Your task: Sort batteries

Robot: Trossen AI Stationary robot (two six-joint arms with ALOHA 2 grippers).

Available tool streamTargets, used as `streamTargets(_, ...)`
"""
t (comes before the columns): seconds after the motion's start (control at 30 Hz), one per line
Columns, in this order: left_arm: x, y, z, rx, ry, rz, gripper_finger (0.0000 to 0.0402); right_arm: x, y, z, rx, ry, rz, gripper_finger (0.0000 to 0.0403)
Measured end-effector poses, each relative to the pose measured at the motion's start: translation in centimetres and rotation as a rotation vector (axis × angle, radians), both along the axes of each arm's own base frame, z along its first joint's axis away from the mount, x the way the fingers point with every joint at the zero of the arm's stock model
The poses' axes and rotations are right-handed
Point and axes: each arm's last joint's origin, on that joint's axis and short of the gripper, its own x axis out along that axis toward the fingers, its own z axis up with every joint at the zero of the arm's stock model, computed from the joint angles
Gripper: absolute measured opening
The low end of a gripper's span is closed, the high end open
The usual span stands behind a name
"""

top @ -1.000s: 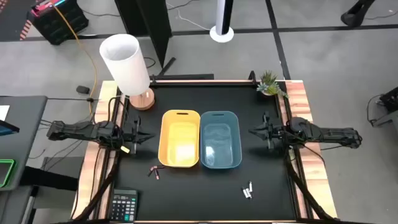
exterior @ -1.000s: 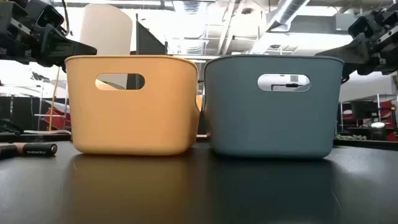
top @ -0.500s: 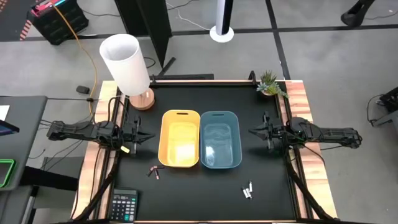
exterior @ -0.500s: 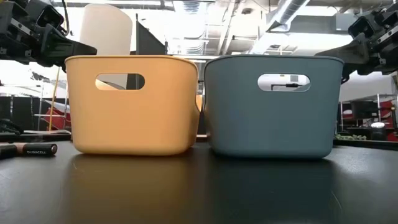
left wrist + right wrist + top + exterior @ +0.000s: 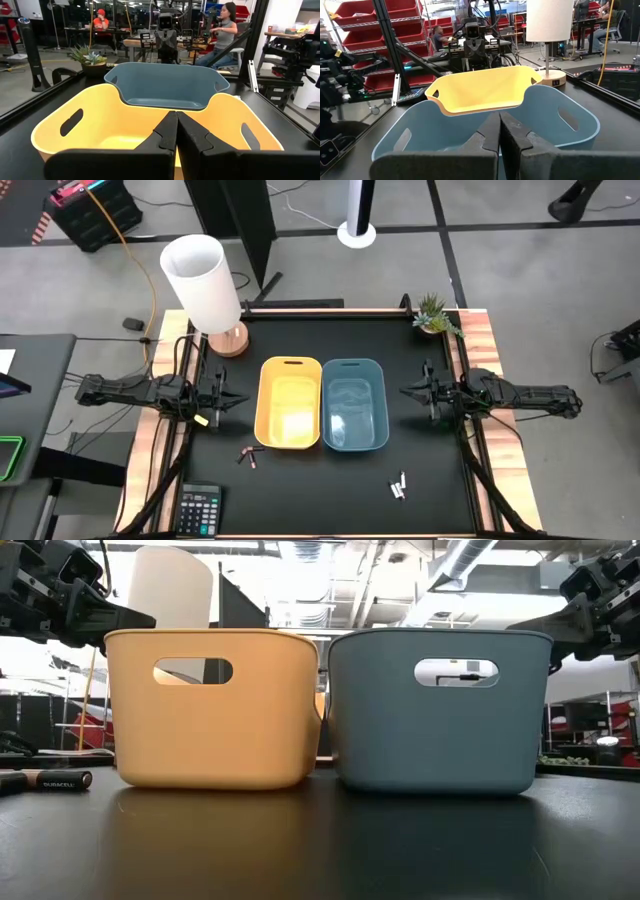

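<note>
Yellow bin (image 5: 290, 403) and blue bin (image 5: 354, 404) stand touching side by side mid-table, between my two grippers; a white lamp (image 5: 204, 283) on a wooden base sits at the far left corner, a small plant (image 5: 432, 313) at the far right corner, a grey calculator (image 5: 200, 510) at the near left edge; people sit at benches in the room beyond. The bins block the straight line from each gripper to the other.

Three brown batteries (image 5: 248, 456) lie on the black table (image 5: 300, 500) near the yellow bin's near left corner, well apart from my left gripper (image 5: 228, 395); two show at the low view's left edge (image 5: 45, 780). Silvery batteries (image 5: 399, 486) lie together near the blue bin's near right corner, well apart from my right gripper (image 5: 412, 391).

My left jaws are pressed together, holding nothing, raised beside the yellow bin; my right jaws are likewise closed and empty, raised beside the blue bin.
</note>
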Motion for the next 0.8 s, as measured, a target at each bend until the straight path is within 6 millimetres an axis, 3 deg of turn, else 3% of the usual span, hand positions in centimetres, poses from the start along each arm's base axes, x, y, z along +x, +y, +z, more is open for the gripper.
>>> streamTargets(0.3, 0.0, 0.0, 0.6, -0.054, -0.075, -0.001, 0.0001, 0.0, 0.0, 0.0, 0.0, 0.0, 0.0, 0.0028)
streamTargets(0.43, -0.1, 0.0, 1.7, -0.208, -0.21, -0.014, 0.0001, 0.0, 0.0, 0.0, 0.0, 0.0, 0.0, 0.0028)
streamTargets(0.63, -0.7, -0.6, 3.7, -0.272, -0.389, -0.272, 0.0001, 0.0, 0.0, 0.0, 0.0, 0.0, 0.0, 0.0028)
streamTargets(0.8, -1.0, -1.0, 4.2, -0.364, -0.401, -0.437, 0.0001, 0.0, 0.0, 0.0, -0.005, 0.0, 0.0, 0.0028)
